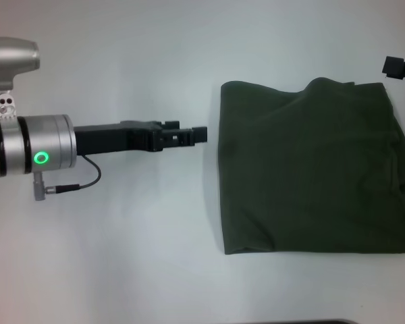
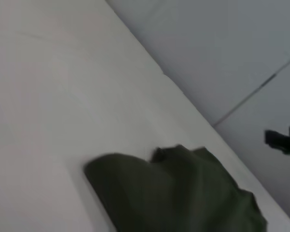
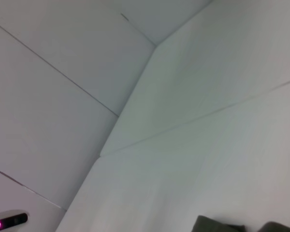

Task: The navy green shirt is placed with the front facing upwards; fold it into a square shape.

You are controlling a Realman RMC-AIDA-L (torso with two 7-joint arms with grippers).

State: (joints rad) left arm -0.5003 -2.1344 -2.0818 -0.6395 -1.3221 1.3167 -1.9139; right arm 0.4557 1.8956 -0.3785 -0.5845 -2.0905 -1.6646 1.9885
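While folded shirt lies flat, left claw beside (apart)

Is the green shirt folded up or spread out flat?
Folded. The shirt lies on the table as a squarish block, with no sleeves, collar or letters showing. The left claw is beside it, not touching.

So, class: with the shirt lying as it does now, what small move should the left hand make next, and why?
Probably draw the left hand back from the navy green shirt. The shirt already lies folded into a rough square on the table, and the hand hangs just beside its edge, holding nothing.
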